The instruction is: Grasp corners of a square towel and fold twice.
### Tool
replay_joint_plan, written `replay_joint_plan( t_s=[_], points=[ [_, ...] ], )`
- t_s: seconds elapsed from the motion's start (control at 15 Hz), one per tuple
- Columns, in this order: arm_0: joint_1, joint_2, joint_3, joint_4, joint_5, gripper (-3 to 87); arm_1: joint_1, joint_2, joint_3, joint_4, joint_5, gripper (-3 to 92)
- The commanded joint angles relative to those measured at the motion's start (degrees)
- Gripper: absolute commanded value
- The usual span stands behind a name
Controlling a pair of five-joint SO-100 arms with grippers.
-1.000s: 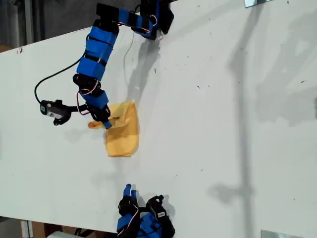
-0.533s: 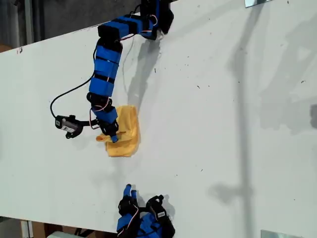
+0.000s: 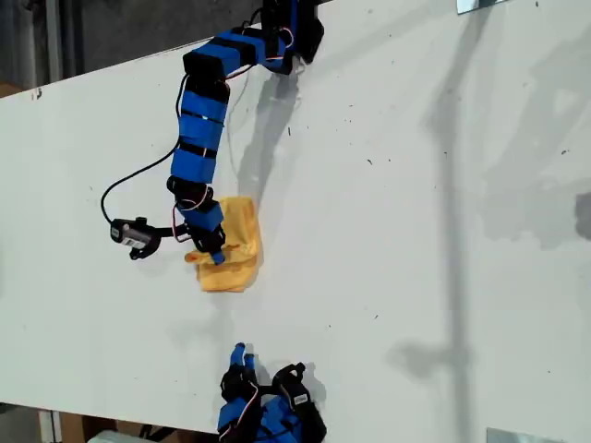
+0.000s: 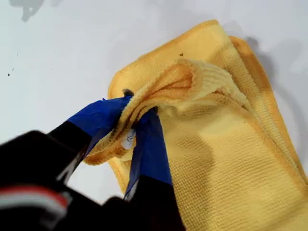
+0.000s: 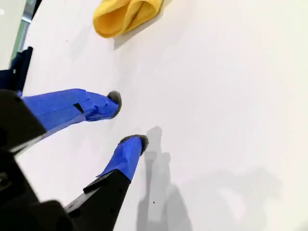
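The towel [image 3: 233, 247] lies folded on the table [image 3: 416, 231], bunched under my first gripper [image 3: 214, 251], whose jaws are clamped on a raised fold of it. The first wrist view alone shows the detail: the towel [image 4: 216, 144] is stacked in layers beyond the jaws, and the pinched corner [image 4: 126, 136] carries a small white tag [image 4: 129, 138] between the blue fingers [image 4: 149, 144] of my first gripper [image 4: 130, 127]. The exterior view gives only a yellow patch half hidden by the arm. My second gripper [image 5: 129, 120] hovers with its jaws apart and nothing between them, the towel [image 5: 124, 14] well beyond its tips; in the exterior view my second gripper [image 3: 245, 355] sits near the bottom edge, well apart from the cloth. Since a second ago my first gripper has carried its corner across onto the towel, which now looks narrower and more compact, and over the last half second it has barely shifted.
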Motion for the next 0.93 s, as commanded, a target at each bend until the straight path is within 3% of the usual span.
replay_joint_plan(
  t_s=[0.0, 0.27, 0.6, 0.87],
  points=[
    [-0.4, 0.4, -0.2, 0.7, -0.2, 12.0, 0.5, 1.6, -5.1, -1.4, -0.1, 1.7],
    [-0.4, 0.4, -0.2, 0.7, -0.2, 12.0, 1.1, 1.7, -5.1, -1.7, 0.3, 22.2],
    [-0.4, 0.4, -0.2, 0.7, -0.1, 12.0, 2.5, 3.2, -5.1, -0.8, -0.1, 24.8],
    [-0.4, 0.4, -0.2, 0.7, 0.0, 12.0, 3.9, 8.8, -7.1, 3.5, -5.3, 25.4]
  ],
)
